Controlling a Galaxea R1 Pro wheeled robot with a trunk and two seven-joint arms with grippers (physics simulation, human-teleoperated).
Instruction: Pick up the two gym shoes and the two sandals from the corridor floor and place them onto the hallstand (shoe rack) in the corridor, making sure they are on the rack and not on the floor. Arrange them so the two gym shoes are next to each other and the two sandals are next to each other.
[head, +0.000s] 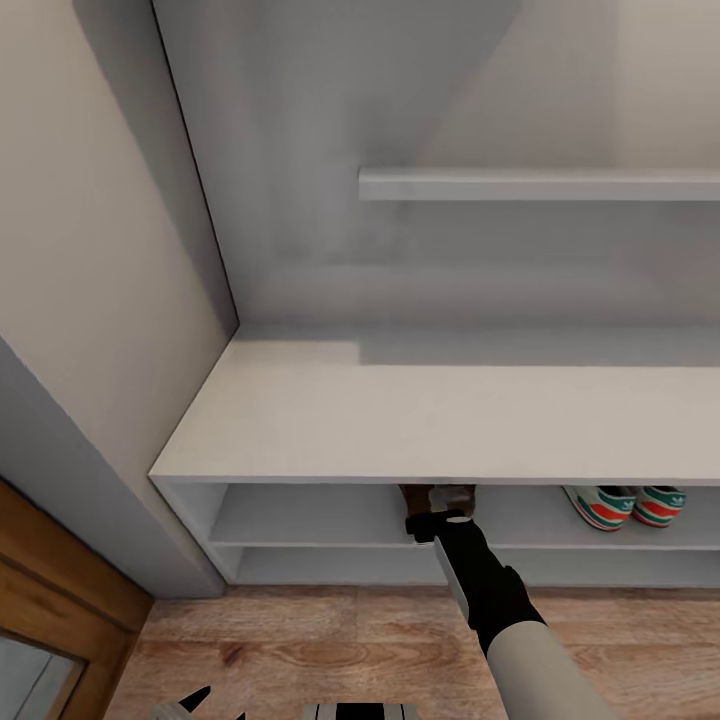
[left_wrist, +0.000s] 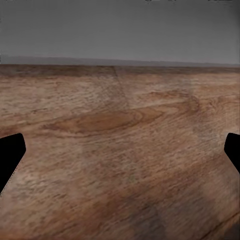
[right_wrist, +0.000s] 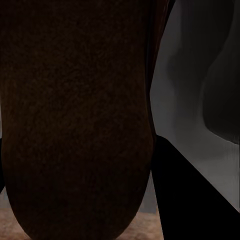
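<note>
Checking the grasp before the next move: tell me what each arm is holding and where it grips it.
The right gripper is at the upper shelf with a brown sandal; the exact grip spot is hidden. The left gripper is open over the floor, holding nothing.

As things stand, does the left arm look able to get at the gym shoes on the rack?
Probably not. The gym shoes sit far right on the upper shelf, beyond the right gripper holding a sandal. The left gripper hangs low, at the other side.

The pale grey hallstand (head: 400, 420) stands on the wood-plank corridor floor (head: 330, 640); both gym shoes (head: 628, 505), cream with green and red, sit side by side on its upper open shelf; a dark brown sandal (head: 437, 497) enters that shelf farther left, its sole (right_wrist: 75, 125) close up in the right wrist view.
</note>
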